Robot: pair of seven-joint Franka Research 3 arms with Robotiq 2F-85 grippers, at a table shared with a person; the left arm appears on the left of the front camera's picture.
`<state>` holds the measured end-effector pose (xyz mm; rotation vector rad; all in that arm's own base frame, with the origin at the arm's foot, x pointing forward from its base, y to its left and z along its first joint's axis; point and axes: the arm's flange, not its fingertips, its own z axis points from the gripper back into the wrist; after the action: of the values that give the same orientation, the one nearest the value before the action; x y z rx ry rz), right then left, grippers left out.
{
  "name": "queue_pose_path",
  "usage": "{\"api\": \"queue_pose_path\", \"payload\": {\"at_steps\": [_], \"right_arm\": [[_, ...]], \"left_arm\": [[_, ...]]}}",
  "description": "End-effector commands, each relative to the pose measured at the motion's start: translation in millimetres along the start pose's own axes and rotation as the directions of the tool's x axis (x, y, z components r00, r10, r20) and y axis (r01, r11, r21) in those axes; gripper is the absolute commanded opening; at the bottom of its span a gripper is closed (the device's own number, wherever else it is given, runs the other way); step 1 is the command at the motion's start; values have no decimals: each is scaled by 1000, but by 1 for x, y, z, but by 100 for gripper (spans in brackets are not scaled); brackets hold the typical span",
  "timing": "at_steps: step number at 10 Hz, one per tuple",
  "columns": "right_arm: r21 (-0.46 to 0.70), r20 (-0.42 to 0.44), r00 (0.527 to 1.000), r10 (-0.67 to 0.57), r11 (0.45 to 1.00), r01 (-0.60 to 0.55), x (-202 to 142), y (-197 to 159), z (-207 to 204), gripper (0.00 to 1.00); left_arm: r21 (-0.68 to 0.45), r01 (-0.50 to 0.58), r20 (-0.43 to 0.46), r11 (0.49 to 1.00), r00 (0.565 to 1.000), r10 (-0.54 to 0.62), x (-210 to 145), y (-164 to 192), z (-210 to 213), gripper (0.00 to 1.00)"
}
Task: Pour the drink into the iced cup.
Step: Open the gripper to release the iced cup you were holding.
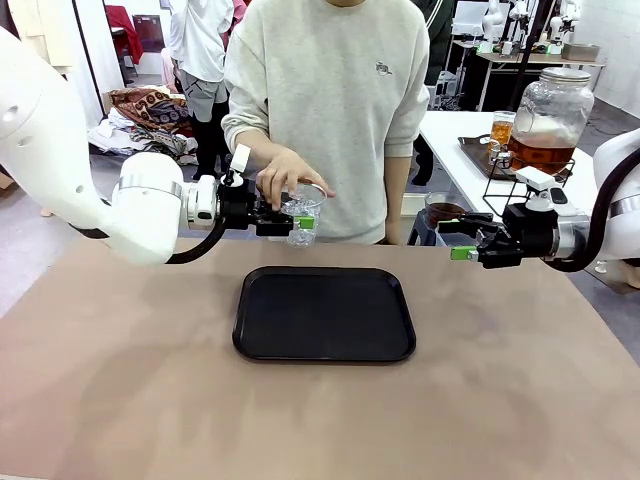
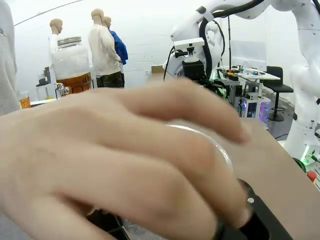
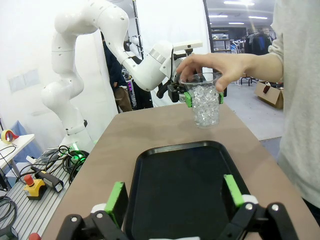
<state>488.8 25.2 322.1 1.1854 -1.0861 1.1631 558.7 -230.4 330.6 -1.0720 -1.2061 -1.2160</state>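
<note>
Under hand [image 2: 125, 160], cup [image 3: 205, 102] rim hidden

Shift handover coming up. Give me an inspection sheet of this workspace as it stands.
Surface: brown table with a bare black tray at its middle.
Job's things: clear iced cup held off the table beyond the tray; drink in a lidded glass dispenser jar on a side table.
Clutter: nothing seen on the table.
Grippers: left gripper jaws shut on the iced cup, the person's hand over its rim; right gripper jaws open, holding nothing, off to the tray's right.
Cables: black cable along each arm; loose cables on the floor.
Surroundings: person at the far side; other tables behind.
</note>
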Motion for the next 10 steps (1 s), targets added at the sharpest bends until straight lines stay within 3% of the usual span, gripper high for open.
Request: {"api": "queue_pose_path", "payload": {"at_steps": [1,10], "right_arm": [[2,-3,1000,4,1000,-4,3,-1,-1,100],[2,-3,1000,4,1000,-4,3,-1,-1,100]], "left_arm": [[0,16,4,1000,1000,-16,4,0,0,69],[0,16,4,1000,1000,-16,4,0,0,69]]}}
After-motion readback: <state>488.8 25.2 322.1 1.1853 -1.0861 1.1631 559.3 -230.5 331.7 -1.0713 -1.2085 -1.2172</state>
